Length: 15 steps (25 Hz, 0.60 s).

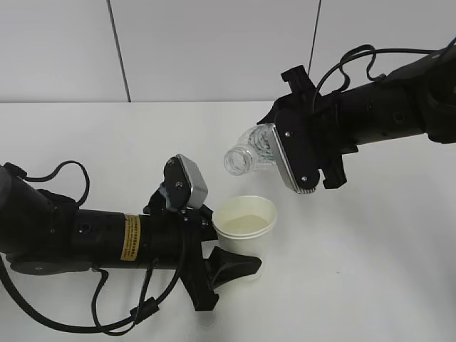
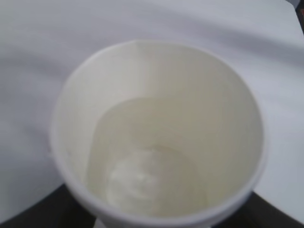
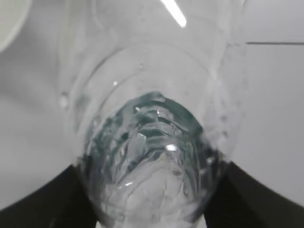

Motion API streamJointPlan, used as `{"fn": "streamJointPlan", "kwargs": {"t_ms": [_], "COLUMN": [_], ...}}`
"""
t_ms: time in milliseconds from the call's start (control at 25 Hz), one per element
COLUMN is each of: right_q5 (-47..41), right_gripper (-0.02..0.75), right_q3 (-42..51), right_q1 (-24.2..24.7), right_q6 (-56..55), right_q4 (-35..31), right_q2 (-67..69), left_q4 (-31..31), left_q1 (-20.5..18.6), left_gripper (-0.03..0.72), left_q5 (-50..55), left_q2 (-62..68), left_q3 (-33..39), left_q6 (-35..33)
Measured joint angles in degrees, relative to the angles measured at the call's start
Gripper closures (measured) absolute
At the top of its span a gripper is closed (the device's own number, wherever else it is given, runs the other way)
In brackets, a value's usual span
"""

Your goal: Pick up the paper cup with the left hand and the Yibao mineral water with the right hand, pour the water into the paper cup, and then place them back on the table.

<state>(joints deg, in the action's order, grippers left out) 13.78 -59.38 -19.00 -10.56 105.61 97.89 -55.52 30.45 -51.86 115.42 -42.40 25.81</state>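
Left hand [image 1: 231, 265] gripped the cup [image 1: 244, 228]; right hand [image 1: 285, 153] gripped the tilted bottle [image 1: 251, 151], mouth at the cup's twelve o'clock. The cup held water [image 2: 142, 161]. Righting the bottle slowly would likely avoid drips.

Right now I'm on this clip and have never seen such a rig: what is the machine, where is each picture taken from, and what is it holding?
It is a robot with two black arms, each ending in a two-fingered gripper. The wide picture looks down at a slant onto the plain white table. The other two come from cameras on the wrists.

The left gripper, on the yellow-stickered arm, holds a small cream-white paper cup. Its wrist camera looks straight into that cup, where some clear water already sits.

The right gripper holds a small clear ribbed plastic bottle, tipped with its open mouth toward the cup. Its wrist camera looks along that bottle.
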Motion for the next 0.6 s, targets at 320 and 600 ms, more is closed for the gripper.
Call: {"fn": "streamJointPlan", "kwargs": {"t_ms": [320, 600], "right_q5": [0.10, 0.56], "right_gripper": [0.323, 0.323], "right_q3": [-0.79, -1.07], "right_q1": [0.00, 0.00], "right_q6": [-12.61, -24.54], "right_q4": [-17.30, -33.70], "right_q2": [0.00, 0.00], "left_q4": [0.47, 3.22], "left_q1": [-6.59, -10.88], "left_gripper": [0.246, 0.246], "left_q5": [0.00, 0.28], "left_q2": [0.00, -1.56], "left_q3": [0.00, 0.00], "left_q6": [-0.24, -5.62]}}
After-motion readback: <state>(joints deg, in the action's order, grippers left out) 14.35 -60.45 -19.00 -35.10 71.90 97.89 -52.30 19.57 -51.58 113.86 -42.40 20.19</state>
